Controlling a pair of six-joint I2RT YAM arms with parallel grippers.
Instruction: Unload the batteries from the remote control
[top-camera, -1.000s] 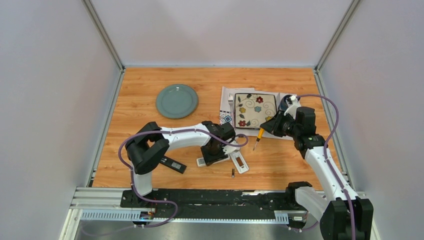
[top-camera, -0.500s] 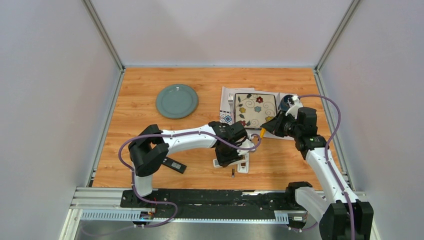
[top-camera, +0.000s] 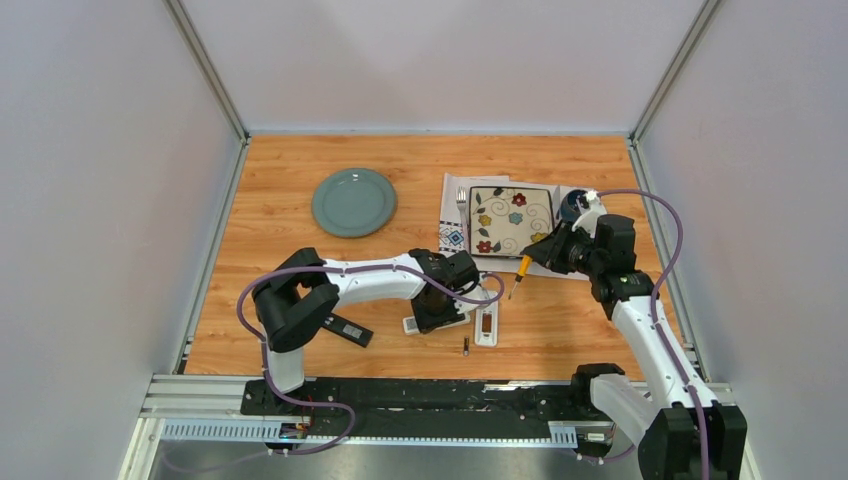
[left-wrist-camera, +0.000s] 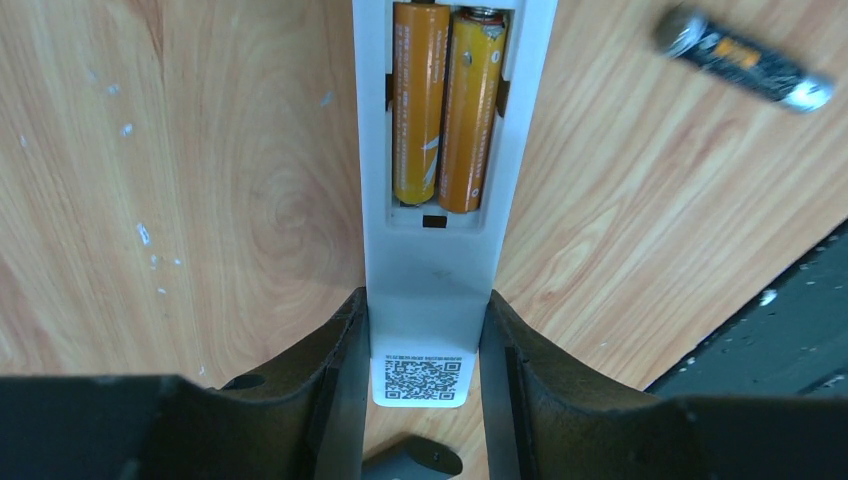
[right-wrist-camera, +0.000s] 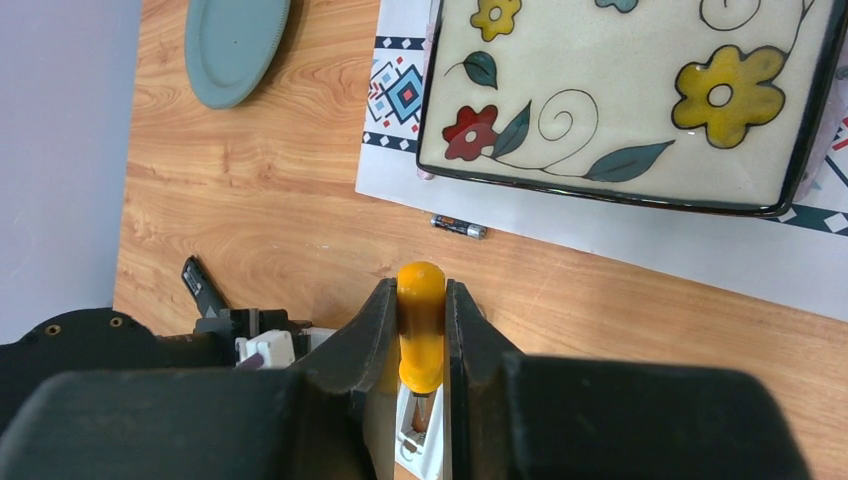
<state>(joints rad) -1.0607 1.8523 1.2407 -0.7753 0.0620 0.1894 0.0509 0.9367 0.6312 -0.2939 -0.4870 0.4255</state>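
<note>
A wood-grain table (top-camera: 270, 170) fills the middle of the top view. Plain pale grey walls close it in: a back wall (top-camera: 440, 60) across the upper frame, a left wall (top-camera: 100, 200) and a right wall (top-camera: 760, 180). Slanting metal posts (top-camera: 205, 68) mark the two back corners. A silver rail (top-camera: 190, 385) runs along the table's lower edge. The light is even and soft.
</note>
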